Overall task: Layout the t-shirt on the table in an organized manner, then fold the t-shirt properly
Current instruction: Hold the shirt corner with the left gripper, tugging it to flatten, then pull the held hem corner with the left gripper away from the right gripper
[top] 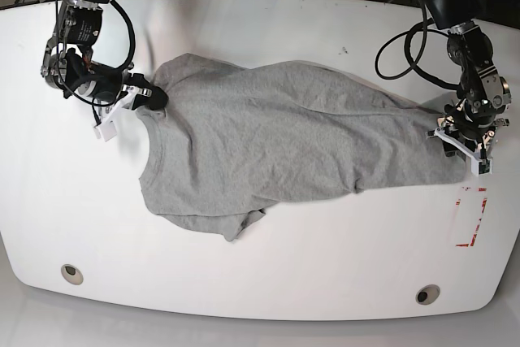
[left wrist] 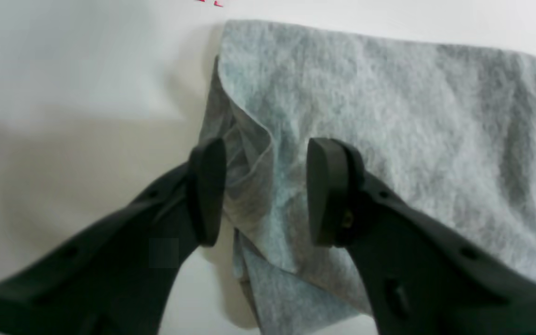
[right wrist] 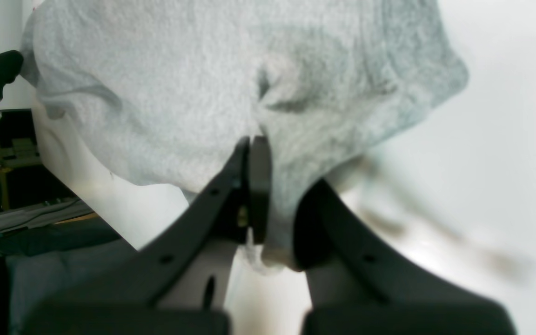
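Grey t-shirt (top: pixel 276 132) stretched between pinching right end effector (top: pixel 150 95) and spread left end effector (top: pixel 455 136).

- T-shirt (top: pixel 276 136): heather-grey, soft and wrinkled, spread sideways across the middle of the bench, its long axis running from one arm's side to the other. One sleeve lies crumpled at the near edge of the cloth, toward the grommets. In the left wrist view the corner nearest the red mark is folded over in layers.
- Bench (top: pixel 268 282): glossy white top with curved edges; two round grey grommets (top: pixel 71 273) near its front edge; a red dashed rectangle mark (top: pixel 471 217) just beside the t-shirt's end.
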